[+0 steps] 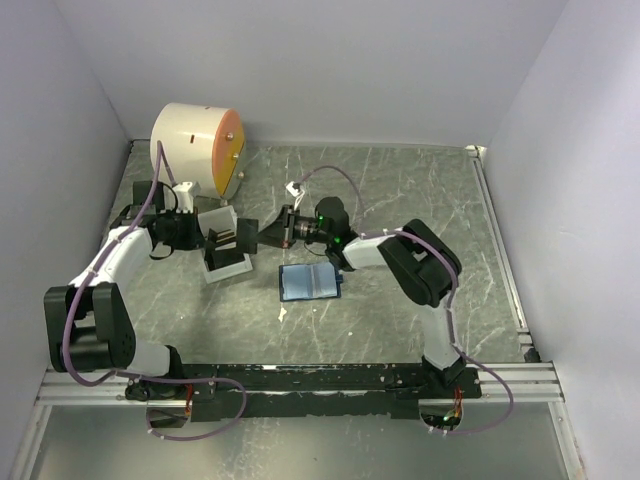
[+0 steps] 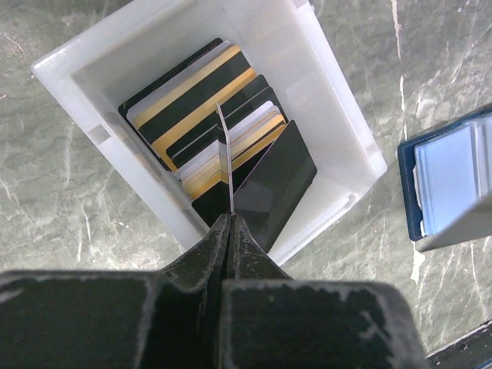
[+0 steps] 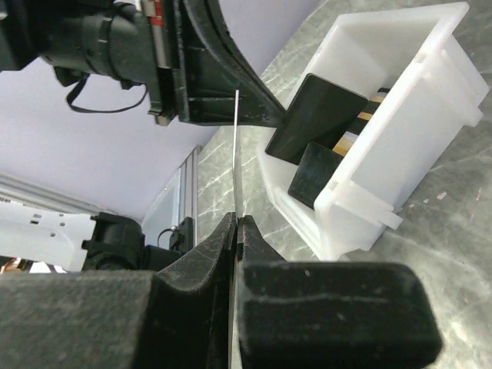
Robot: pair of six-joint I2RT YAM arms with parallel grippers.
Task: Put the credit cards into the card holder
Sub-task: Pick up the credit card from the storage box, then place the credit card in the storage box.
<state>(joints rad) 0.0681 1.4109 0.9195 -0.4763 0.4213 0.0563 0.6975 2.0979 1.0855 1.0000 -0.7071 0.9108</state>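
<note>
Left tool (image 2: 229, 223): closed, pinching a thin card (image 2: 224, 154) by one end. The card shows edge-on, so its colour cannot be read. It hangs directly over the white tray (image 2: 338, 115), where the stack (image 2: 192, 100) of dark and yellow cards stands on edge.

Right tool (image 3: 237, 227): closed on a thin card edge (image 3: 237, 154), also edge-on, close in front of the left tool. The two tools do not share one card.

Holder (image 1: 310, 283): lying open on the counter (image 1: 400, 190), blue pockets up, apart from the tray and untouched. No card is seen in it.

Risks, as judged:
- Each grip bears on a narrow strip at the card's end. A knock or a fast swing could pivot the card or let it slip out.
- The tools are crowded together at the tray, so either one moving off carelessly could strike the other or the tray wall.
- A dark card leans out of the stack, and a low pass could snag it.
- The holder is loose. An insertion that is skewed or pushed too hard would likely slide it instead of seating the card.
</note>
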